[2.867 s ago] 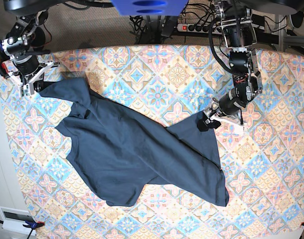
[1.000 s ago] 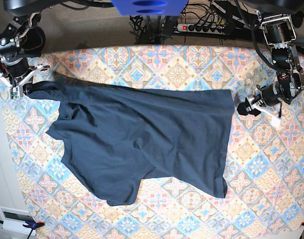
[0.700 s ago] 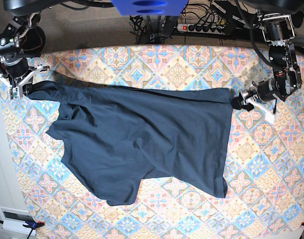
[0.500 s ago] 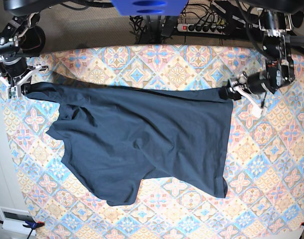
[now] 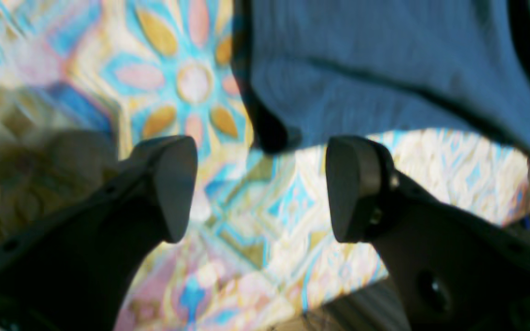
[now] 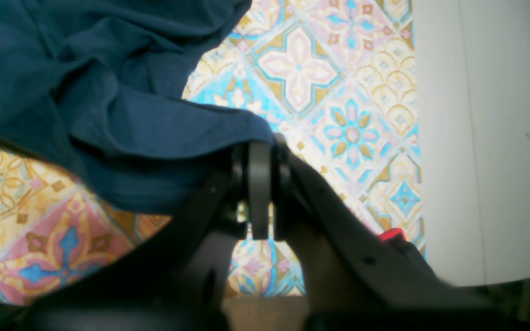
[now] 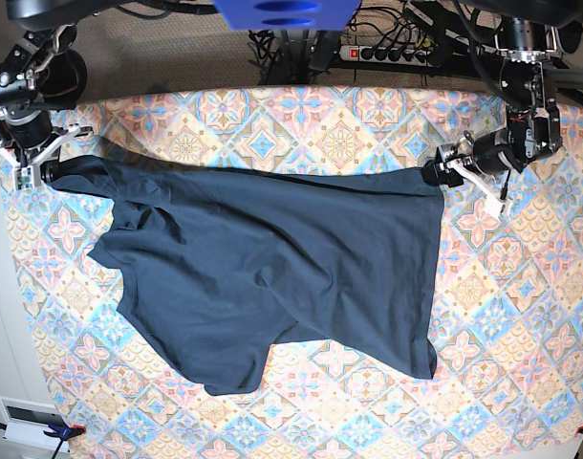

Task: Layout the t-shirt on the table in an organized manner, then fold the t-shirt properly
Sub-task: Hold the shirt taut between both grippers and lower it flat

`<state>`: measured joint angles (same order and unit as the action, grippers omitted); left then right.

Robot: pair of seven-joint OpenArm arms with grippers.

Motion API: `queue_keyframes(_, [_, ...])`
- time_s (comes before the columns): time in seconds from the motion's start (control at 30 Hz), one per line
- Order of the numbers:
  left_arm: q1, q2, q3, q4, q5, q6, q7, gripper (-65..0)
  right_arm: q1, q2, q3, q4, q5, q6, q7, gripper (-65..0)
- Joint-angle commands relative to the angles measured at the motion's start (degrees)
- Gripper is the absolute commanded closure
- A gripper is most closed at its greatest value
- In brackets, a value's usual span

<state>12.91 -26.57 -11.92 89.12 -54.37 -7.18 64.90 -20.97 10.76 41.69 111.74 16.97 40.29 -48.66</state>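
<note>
Mostly spread across the table (image 7: 521, 316), the t-shirt (image 7: 282, 268) is judged soft and limp, best gripped at corners. One corner is clamped by the right gripper (image 6: 260, 151); the left gripper (image 5: 260, 184) is held apart, empty.

One t-shirt (image 7: 272, 268) lies on one table (image 7: 521, 316). Two grippers are in view, one left (image 7: 435, 174) and one right (image 7: 38, 174). One power strip (image 7: 387, 54) sits beside the table.
</note>
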Motion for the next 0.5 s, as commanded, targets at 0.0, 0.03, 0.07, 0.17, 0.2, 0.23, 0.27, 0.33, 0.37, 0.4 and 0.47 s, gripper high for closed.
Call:
queue_keyframes(0.0, [-0.47,0.06,0.54,-0.81,0.17,0.02,0.02,-41.4,0.18,1.06,0.46,1.00,0.57,-0.29,1.50,-0.6])
queue_keyframes(0.03, [-0.82,0.24,1.15,-1.78,0.96,0.02,-0.07,-41.4,0.18,1.06,0.46,1.00,0.57,-0.29,1.50,-0.6])
queue_keyframes(0.07, [-1.70,0.68,2.03,-2.75,1.84,0.02,-0.07,-41.4,0.18,1.06,0.46,1.00,0.57,-0.29,1.50,-0.6])
queue_keyframes(0.17, [-3.72,3.40,4.76,-5.12,3.69,0.02,-0.07,-41.4,0.18,1.06,0.55,1.00,0.57,-0.29,1.50,-0.6])
queue_keyframes(0.2, [-3.81,3.75,4.93,-5.21,3.86,0.02,0.02,-41.4,0.18,1.06,0.55,1.00,0.57,-0.29,1.50,-0.6])
queue_keyframes(0.23, [-3.90,4.46,5.37,-5.12,3.69,-0.16,0.11,-41.2,0.18,1.06,0.55,1.00,0.57,-0.29,1.50,-0.6])
queue_keyframes(0.27, [-3.90,4.72,5.81,-4.95,3.60,-0.25,0.19,-40.0,0.18,1.06,0.55,1.00,0.57,-0.29,1.50,-0.6])
queue_keyframes(0.33, [-4.16,4.72,7.31,-4.86,2.72,-0.25,0.19,-31.3,0.18,1.06,0.55,1.09,0.57,-0.29,1.50,-0.6])
queue_keyframes(0.37, [-4.16,4.72,7.66,-4.86,1.93,-0.25,0.19,-24.9,0.18,1.06,0.55,1.09,0.57,-0.29,1.50,-0.6])
queue_keyframes(0.4, [-4.16,4.72,7.66,-4.86,0.52,-0.34,0.19,-16.7,0.27,1.06,0.55,1.09,0.57,-0.29,1.50,-0.6])
queue_keyframes(0.47, [-4.07,4.63,7.31,-4.86,-1.85,-0.34,0.28,-1.9,0.27,1.06,0.64,1.09,0.57,-0.29,1.50,-0.6])
